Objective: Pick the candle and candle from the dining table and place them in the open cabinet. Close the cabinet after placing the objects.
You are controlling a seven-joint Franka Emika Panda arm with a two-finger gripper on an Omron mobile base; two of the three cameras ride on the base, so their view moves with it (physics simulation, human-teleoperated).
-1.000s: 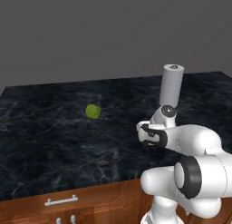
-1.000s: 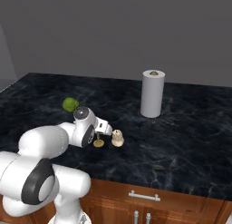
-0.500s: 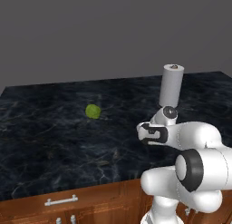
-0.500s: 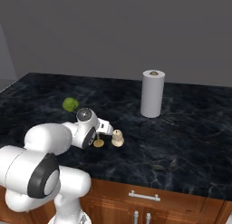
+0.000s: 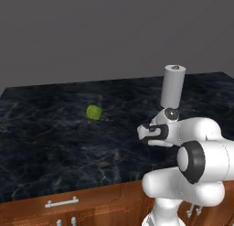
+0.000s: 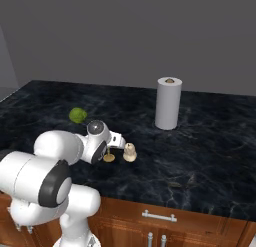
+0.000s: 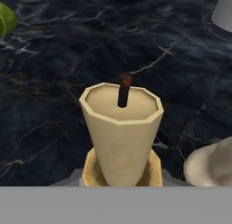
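On the black marble dining table [image 6: 210, 156], a slim pale taper candle [image 7: 121, 132] with a dark wick stands on a gold candlestick; its round base [image 6: 108, 157] rests on the top. My gripper [image 6: 115, 142] reaches down over it. In the hand view, grey fingertips [image 7: 72, 177] press against both sides of the gold holder, so it is shut on this candle. The squat lumpy cream candle [image 6: 129, 152] [image 7: 210, 166] stands just right of it, untouched. In the left base view, my gripper [image 5: 145, 133] points left and my arm hides both candles. The cabinet is partly in view.
A green ball [image 6: 77, 115] [image 5: 93, 112] lies further left on the table [image 5: 45, 142]. A tall white roll [image 6: 167, 110] [image 5: 172, 87] stands behind the candles. Wooden drawer fronts with silver handles [image 6: 159, 216] run below the table's front edge.
The fingers have closed in on the taper candle's holder. The gripper has barely shifted, and the candles, ball and roll stay where they were.
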